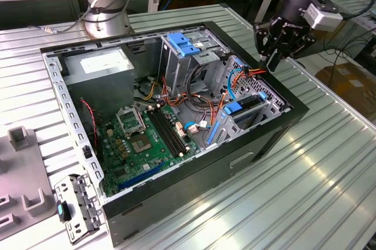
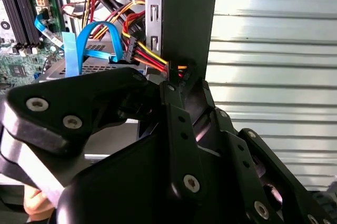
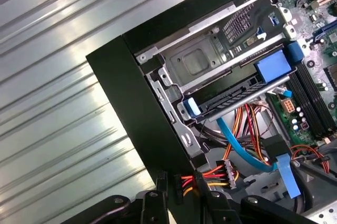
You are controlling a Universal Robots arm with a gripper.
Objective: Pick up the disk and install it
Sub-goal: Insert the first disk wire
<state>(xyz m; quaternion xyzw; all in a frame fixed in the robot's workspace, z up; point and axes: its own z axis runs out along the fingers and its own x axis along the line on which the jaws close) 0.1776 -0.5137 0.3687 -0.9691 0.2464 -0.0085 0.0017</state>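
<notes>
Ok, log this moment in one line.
claw: closing on power cable at case edge | disk: in drive cage

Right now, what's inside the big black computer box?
A green circuit board, a grey power box, metal drive cages with blue clips and tangled coloured wires. What lies under the wires and inside the cages is covered.

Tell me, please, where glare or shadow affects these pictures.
In the exterior view, light glares off the ribbed table beside the computer case; in the second wrist view the table looks washed pale; in the first wrist view bright streaks cross the table, while the case wall is dark.
</notes>
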